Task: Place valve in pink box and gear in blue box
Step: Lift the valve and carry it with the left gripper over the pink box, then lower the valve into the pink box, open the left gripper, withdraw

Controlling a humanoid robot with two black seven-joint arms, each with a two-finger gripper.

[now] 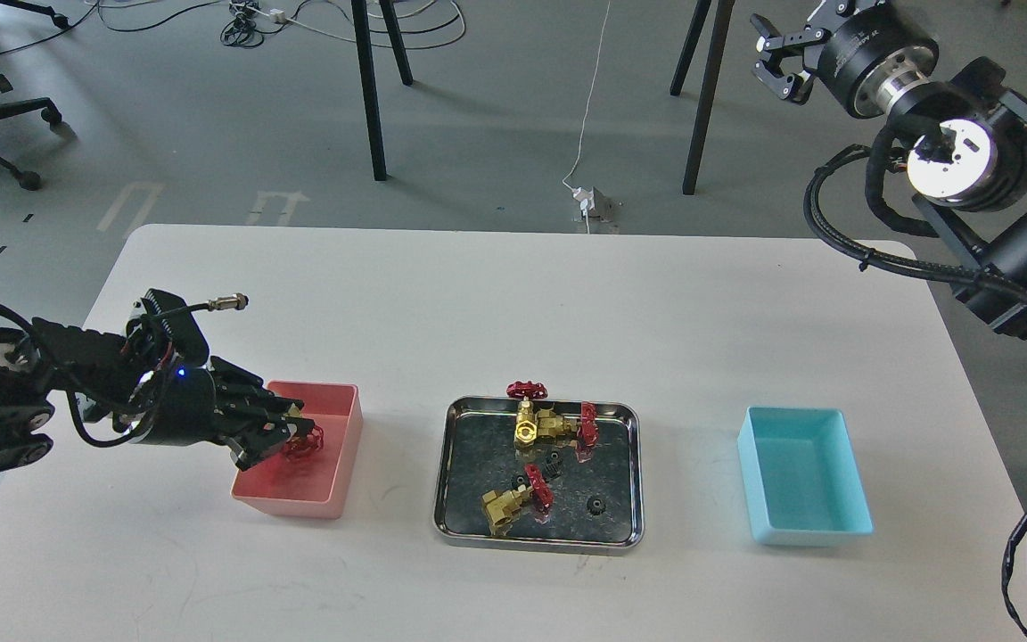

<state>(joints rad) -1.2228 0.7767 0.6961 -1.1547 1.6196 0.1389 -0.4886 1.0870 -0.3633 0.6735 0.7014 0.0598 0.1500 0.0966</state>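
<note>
Left gripper [286,437] is reaching over the near-left side of the pink box [335,464], with its fingers closed around a valve [303,443]. You can see the dark red handwheel poking out right at the fingertips, hanging inside the box's opening above the floor. Whether the valve touches the bottom of the box I can't tell from this angle.

Right gripper [778,64] is way up at the top right, well off the table [513,303], and its two fingers are spread apart with nothing between them.

The steel tray [447,499] sits in the middle of the table, between the two boxes. It holds three more valves: two are tangled together at the far edge [542,424], one with its red wheel [526,389] sticking up over the tray rim, and a third lies near the front left [506,506]. There are small black gears in there too. One [595,506] sits by itself toward the front right, and another [553,463] is just beside the middle valves.

The blue box [852,526] is on the right side of the table, well apart from both grippers.
</note>
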